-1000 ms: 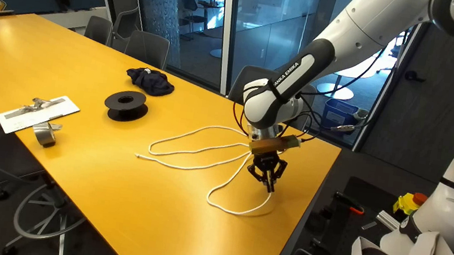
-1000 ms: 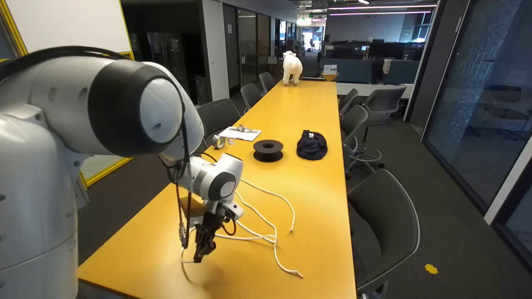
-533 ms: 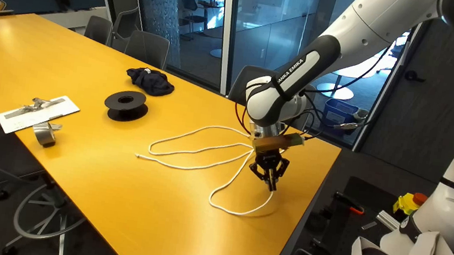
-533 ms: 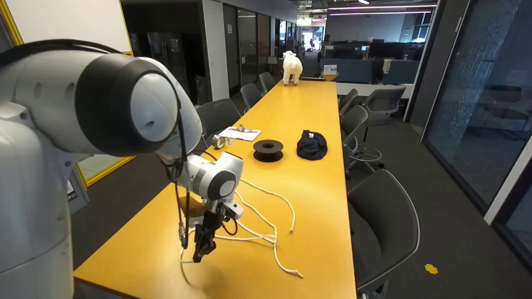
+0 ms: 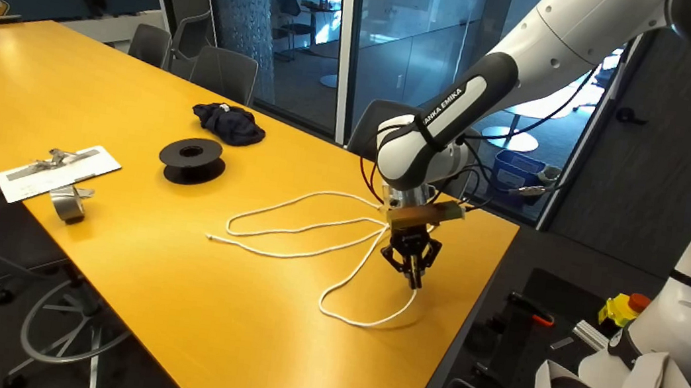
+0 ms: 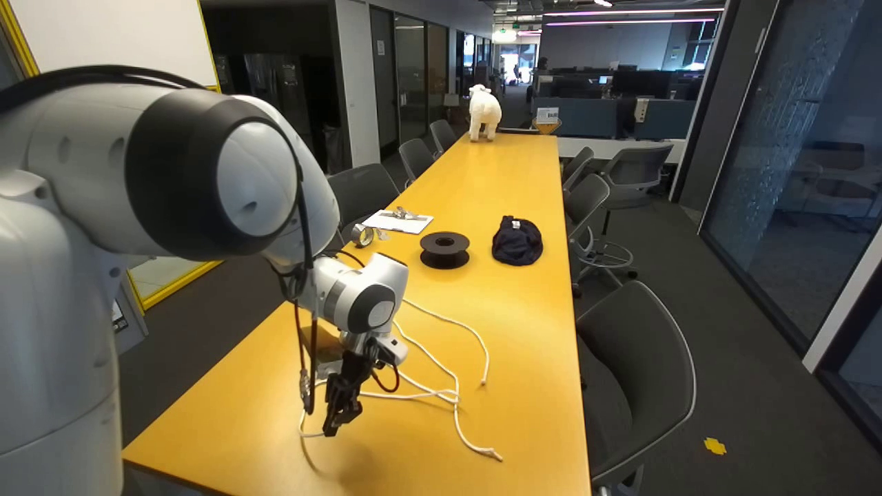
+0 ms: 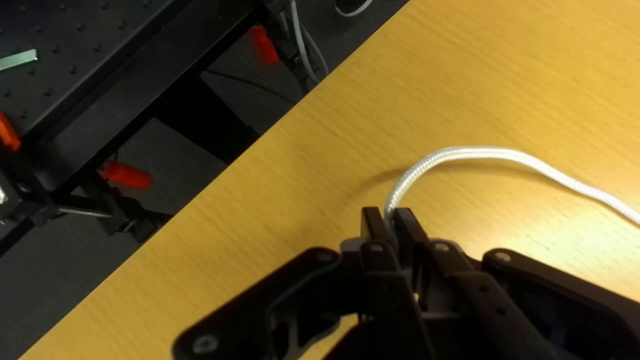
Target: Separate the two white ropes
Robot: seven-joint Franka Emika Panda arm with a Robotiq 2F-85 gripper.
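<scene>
The two white ropes lie in loose loops on the yellow table. A rope stretch [image 5: 280, 256] runs out to a loose end in an exterior view. Loose ends show in an exterior view on a curved rope [image 6: 448, 319] and on a lower rope stretch [image 6: 475, 448]. Strands cross beside the arm; I cannot tell which belongs to which rope. My gripper [image 5: 415, 285] is shut on one white rope [image 5: 361, 325], slightly above the table, as the wrist view confirms with the rope [image 7: 480, 152] pinched between the fingertips [image 7: 372, 220]. The arm hides part of the tangle.
A black spool [image 5: 192, 166], a dark cloth cap [image 5: 229, 124], a tape roll [image 5: 67, 205] and a white clipboard [image 5: 92, 162] with a metal clip lie farther along the table [image 5: 270, 358]. Chairs line both long sides. The table's end edge is near the gripper.
My gripper has moved slightly toward the table's end and a little up, still holding the rope. The held loop has shifted slightly with it. The other strands look unchanged.
</scene>
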